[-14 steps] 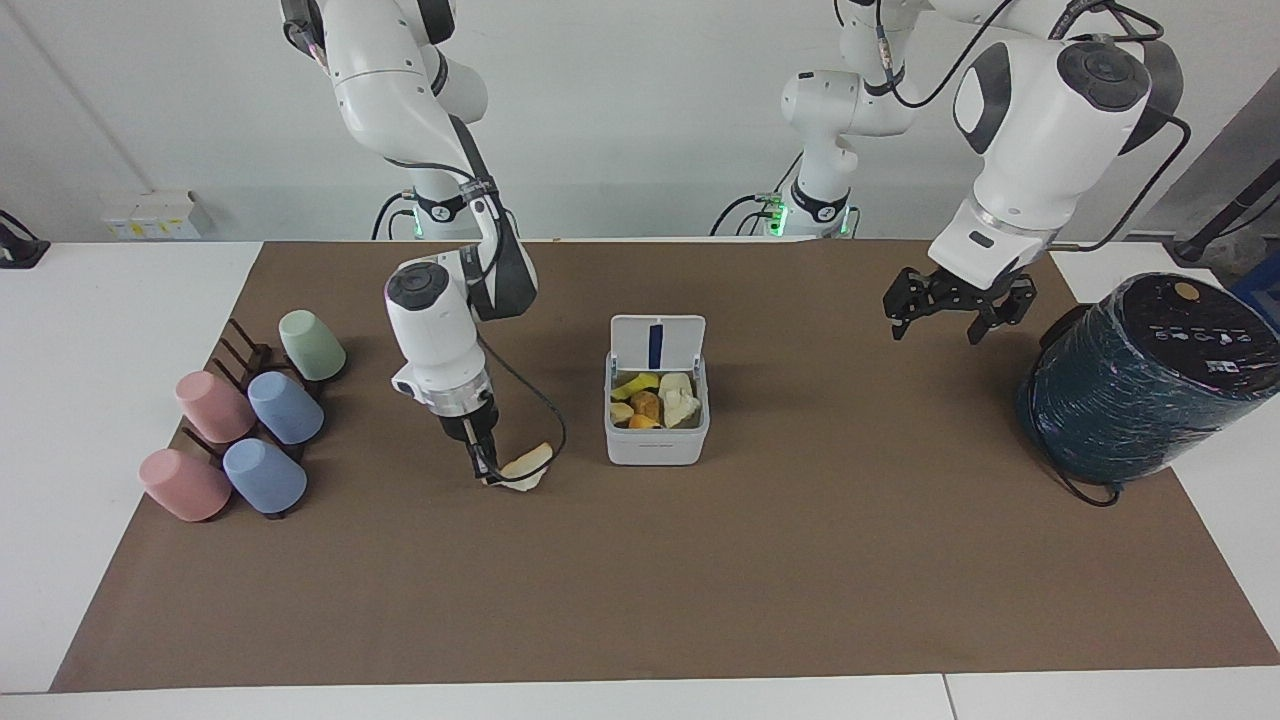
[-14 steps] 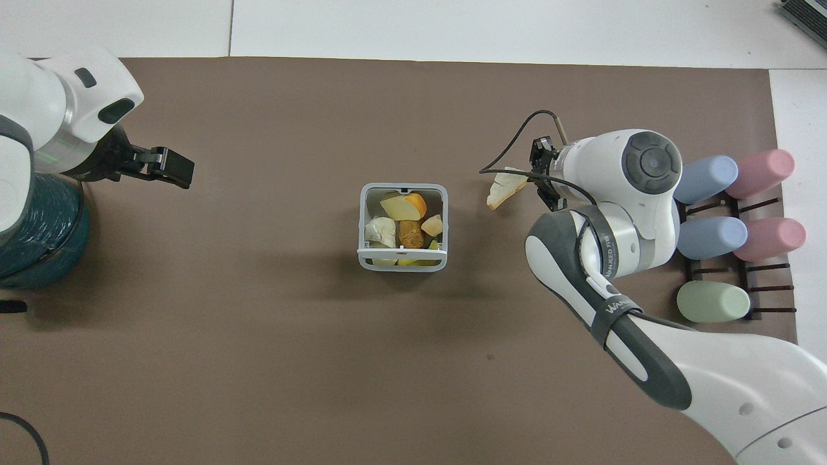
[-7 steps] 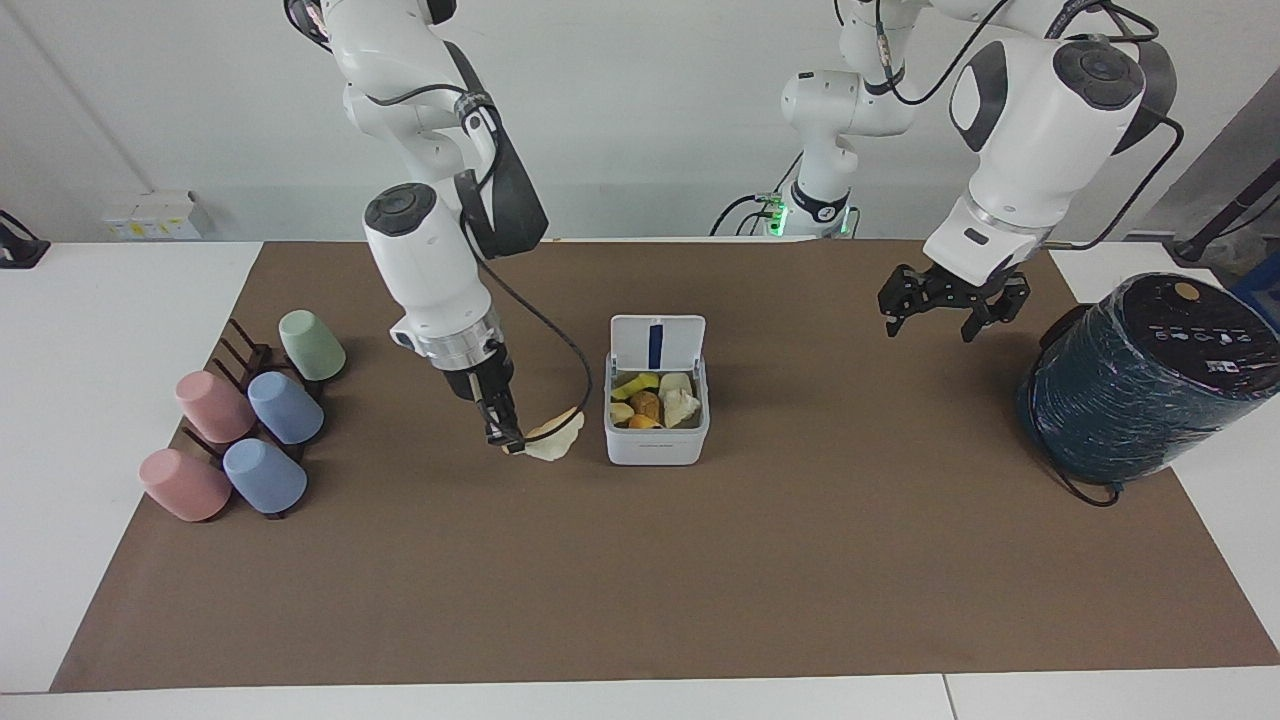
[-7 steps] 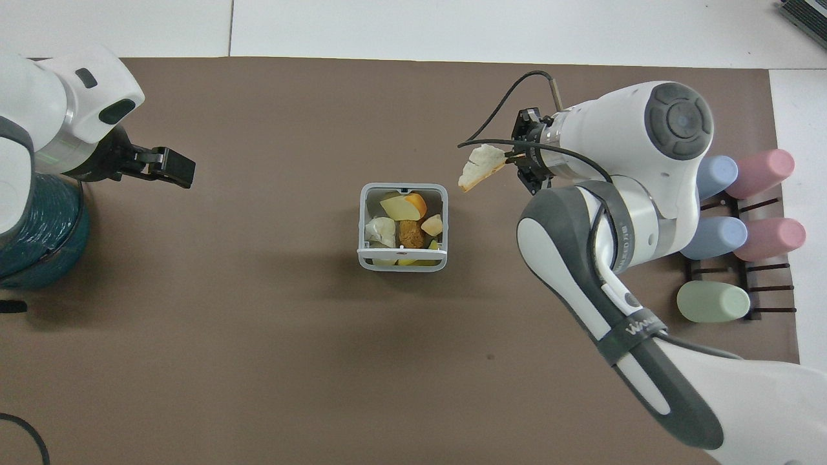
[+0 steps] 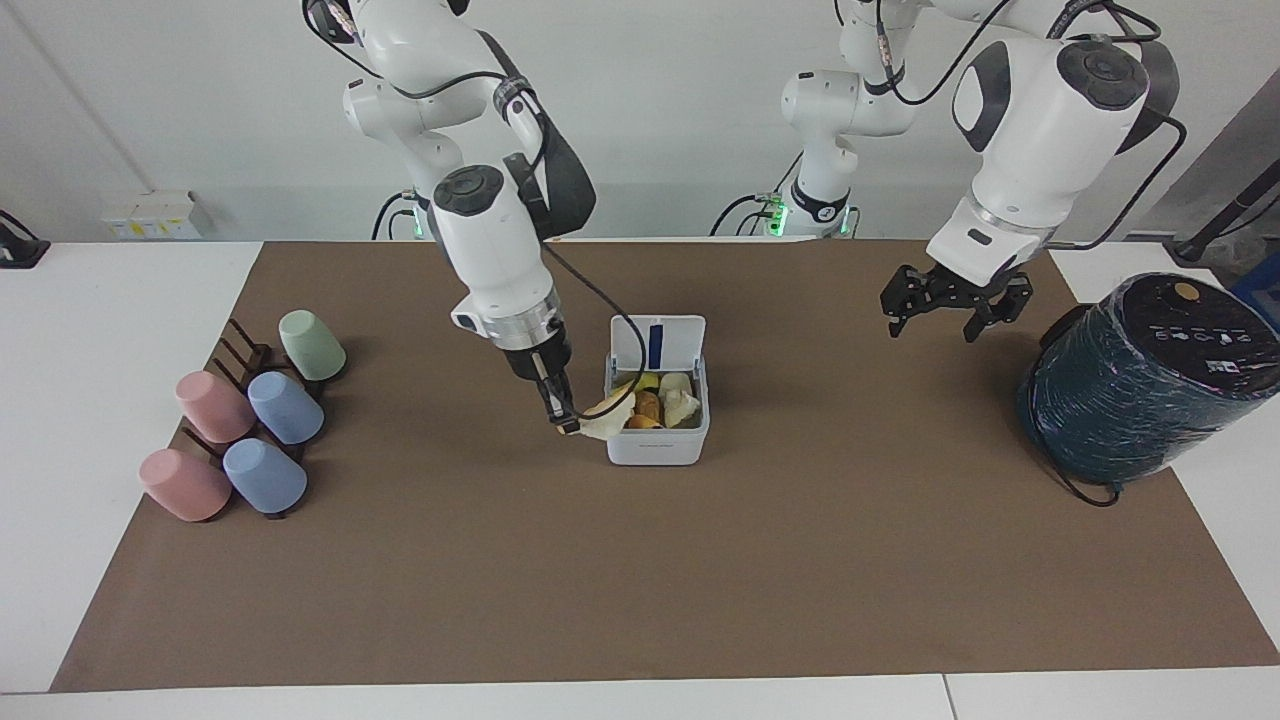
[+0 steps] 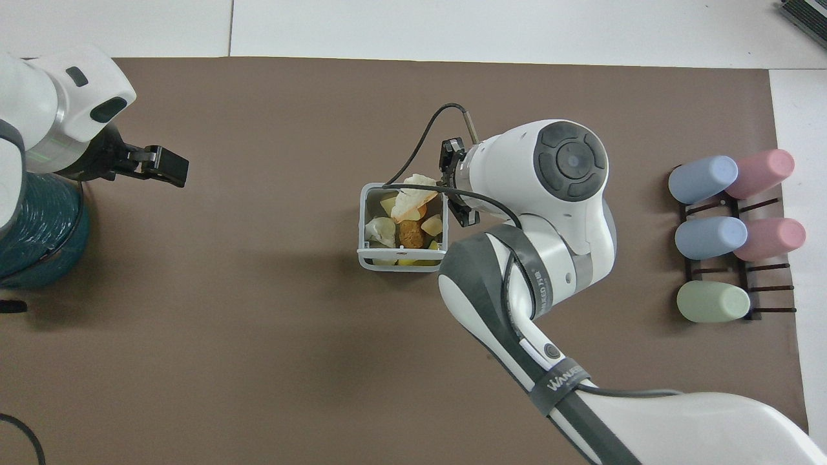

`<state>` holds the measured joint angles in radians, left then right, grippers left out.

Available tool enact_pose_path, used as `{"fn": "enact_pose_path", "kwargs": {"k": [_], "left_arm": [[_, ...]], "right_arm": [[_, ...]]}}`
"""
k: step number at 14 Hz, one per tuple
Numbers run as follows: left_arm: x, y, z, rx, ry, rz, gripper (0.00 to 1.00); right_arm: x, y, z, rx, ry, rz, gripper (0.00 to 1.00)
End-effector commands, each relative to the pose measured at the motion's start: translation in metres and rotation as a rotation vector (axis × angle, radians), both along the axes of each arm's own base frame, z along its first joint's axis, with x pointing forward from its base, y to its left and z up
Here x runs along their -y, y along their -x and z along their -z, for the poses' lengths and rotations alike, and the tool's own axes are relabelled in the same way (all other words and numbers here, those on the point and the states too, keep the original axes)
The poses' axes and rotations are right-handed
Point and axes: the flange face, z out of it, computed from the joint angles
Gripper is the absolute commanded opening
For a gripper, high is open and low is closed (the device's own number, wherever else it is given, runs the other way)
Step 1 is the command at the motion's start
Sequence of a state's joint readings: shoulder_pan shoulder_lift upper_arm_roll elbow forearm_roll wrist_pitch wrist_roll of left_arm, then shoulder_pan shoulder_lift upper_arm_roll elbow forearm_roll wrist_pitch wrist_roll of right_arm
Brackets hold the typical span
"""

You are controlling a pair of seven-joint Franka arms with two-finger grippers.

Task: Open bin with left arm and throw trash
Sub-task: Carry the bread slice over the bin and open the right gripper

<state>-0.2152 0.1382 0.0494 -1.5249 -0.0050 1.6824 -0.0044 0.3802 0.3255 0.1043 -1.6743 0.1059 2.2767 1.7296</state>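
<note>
The right gripper (image 5: 567, 424), clamped on a pale beige bread-like wedge (image 5: 610, 415), hangs over the lid-up small white square plastic bin (image 5: 655, 447); the left gripper (image 5: 945, 318) waits with fingers spread over the brown mat (image 5: 700, 580).

one camera sits high across the table (image 5: 640, 600), facing the robots and taking in much of the table. the other hangs above the robots' end, looking steeply down. both share the bin (image 5: 655, 440) (image 6: 368, 258) at mid-table.
</note>
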Motion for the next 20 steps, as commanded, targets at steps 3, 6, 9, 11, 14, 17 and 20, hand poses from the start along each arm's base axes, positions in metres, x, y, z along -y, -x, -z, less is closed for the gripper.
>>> {"fn": "enact_pose_path", "kwargs": {"k": [3,6,9,11,14,17,20], "left_arm": [[-0.004,0.008,-0.001,0.011,0.015,0.0,1.0],[-0.003,0.008,-0.001,0.012,0.017,-0.001,1.0],[-0.003,0.008,-0.001,0.012,0.017,-0.001,1.0],[-0.004,0.008,-0.001,0.011,0.015,0.0,1.0],[-0.004,0.008,-0.001,0.012,0.015,0.0,1.0],[-0.004,0.008,-0.001,0.011,0.015,0.0,1.0],[-0.003,0.008,-0.001,0.012,0.017,-0.001,1.0]], "right_arm": [[-0.027,0.014,0.016,-0.038,-0.009,0.003,0.03],[-0.026,0.015,0.02,-0.038,-0.005,0.003,0.13],[-0.023,0.015,0.023,-0.038,0.003,0.003,0.44],[-0.022,0.015,0.023,-0.037,0.005,0.003,0.47],[-0.016,0.01,0.019,-0.02,0.021,-0.002,0.6],[0.003,0.003,-0.001,0.021,0.037,-0.019,0.97],[0.03,-0.001,-0.016,0.052,0.063,-0.095,1.0]]}}
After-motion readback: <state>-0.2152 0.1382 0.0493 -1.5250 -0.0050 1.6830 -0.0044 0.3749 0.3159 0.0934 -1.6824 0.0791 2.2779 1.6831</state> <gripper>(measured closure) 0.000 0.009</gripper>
